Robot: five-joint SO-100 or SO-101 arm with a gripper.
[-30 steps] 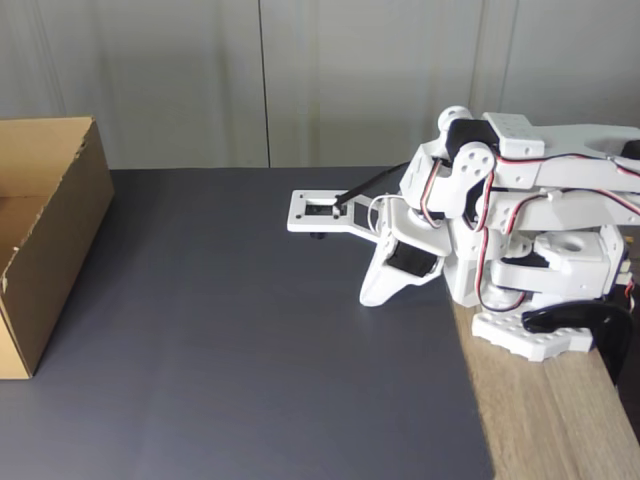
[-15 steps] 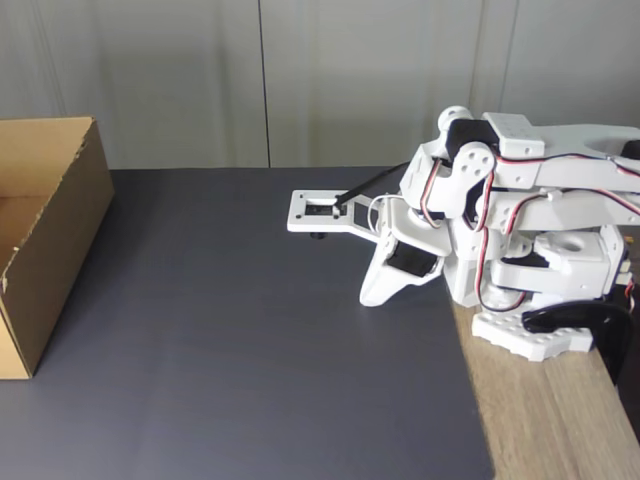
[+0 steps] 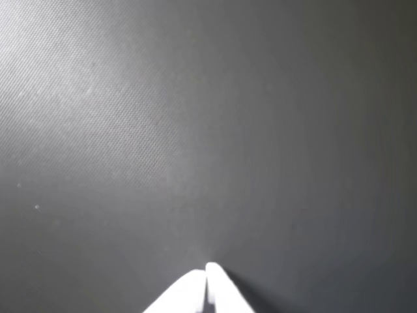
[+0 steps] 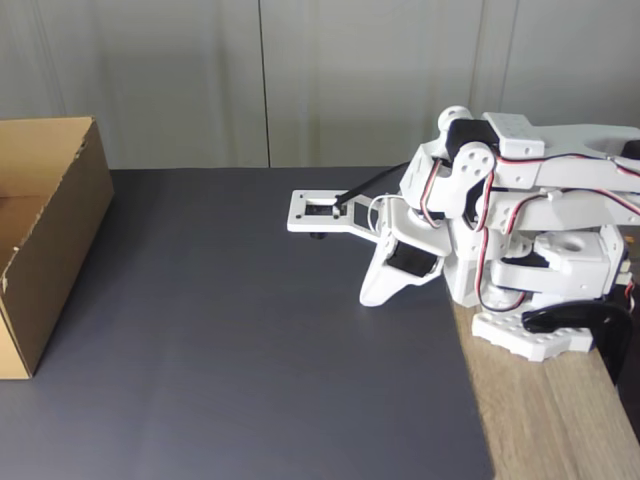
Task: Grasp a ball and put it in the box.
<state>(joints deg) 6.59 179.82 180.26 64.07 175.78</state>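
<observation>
Arm folded at right, box far left

The gripper (image 4: pixel 368 296) rests fingers together, empty, on the dark mat (image 4: pixel 250 330). The box (image 4: pixel 45 230) sits open at the left edge. The ball's place cannot be told; judged light and bumpy, best pinched across its middle.

The box (image 4: pixel 45 235), well apart from the jaws at the far left of the fixed view, is cut off by the picture's left edge, so its full width and much of its inside go unseen. At the right edge the same view crops the arm (image 4: pixel 540 190) behind the jaws, along with the wooden counter (image 4: pixel 545 420) beneath its base. In the wrist view only the closed tips of the gripper (image 3: pixel 207 274) rise above the bottom edge, the rest of the jaws cut away; the dark mat (image 3: pixel 195 130) ahead of them runs past every edge, its weave blurred.
</observation>
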